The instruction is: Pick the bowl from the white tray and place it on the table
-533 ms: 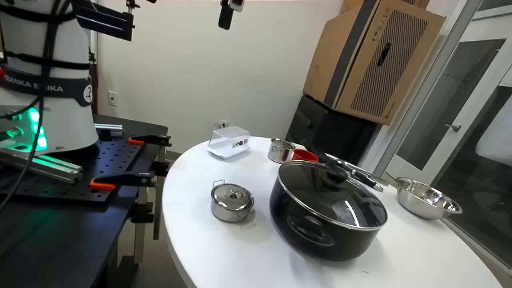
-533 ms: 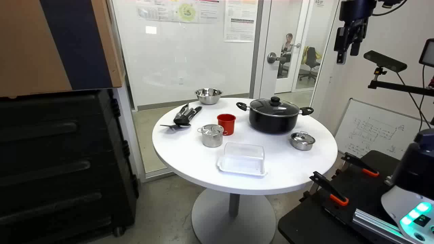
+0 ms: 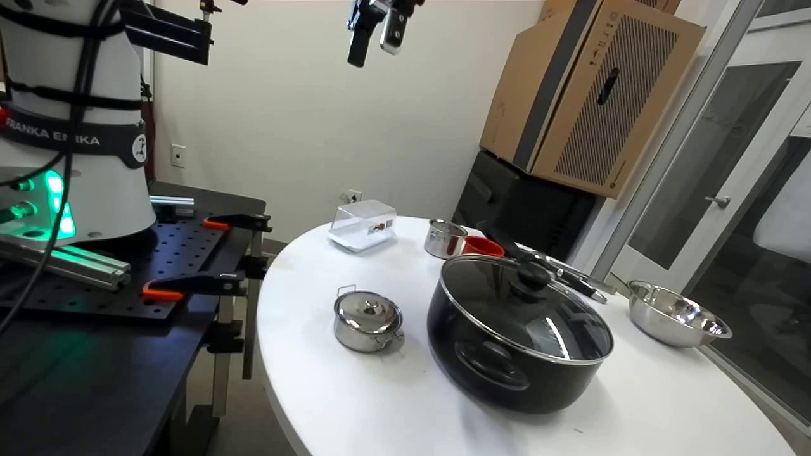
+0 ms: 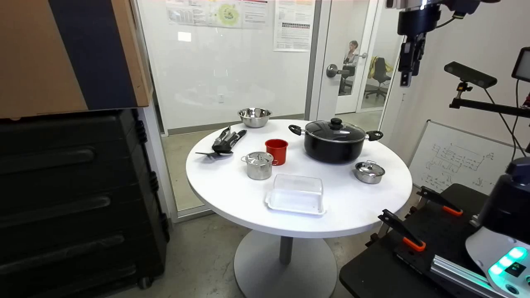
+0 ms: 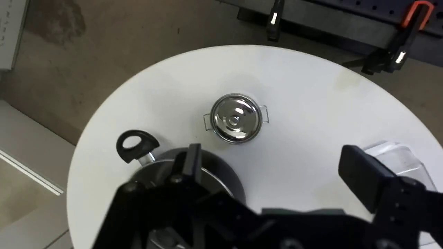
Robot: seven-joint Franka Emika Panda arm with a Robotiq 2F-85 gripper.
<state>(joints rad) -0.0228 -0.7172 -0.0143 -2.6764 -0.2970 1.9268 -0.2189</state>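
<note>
Well above the table [image 5: 301,103], the claw [image 5: 271,154] hangs spread wide with nothing held, presumably ready to grasp and high to clear the black pot [image 4: 333,149], while farther off the white tray [image 4: 295,211] sits near the edge, its clear cover [image 4: 298,184] likely a shield, the bowl discernible on the table.
</note>
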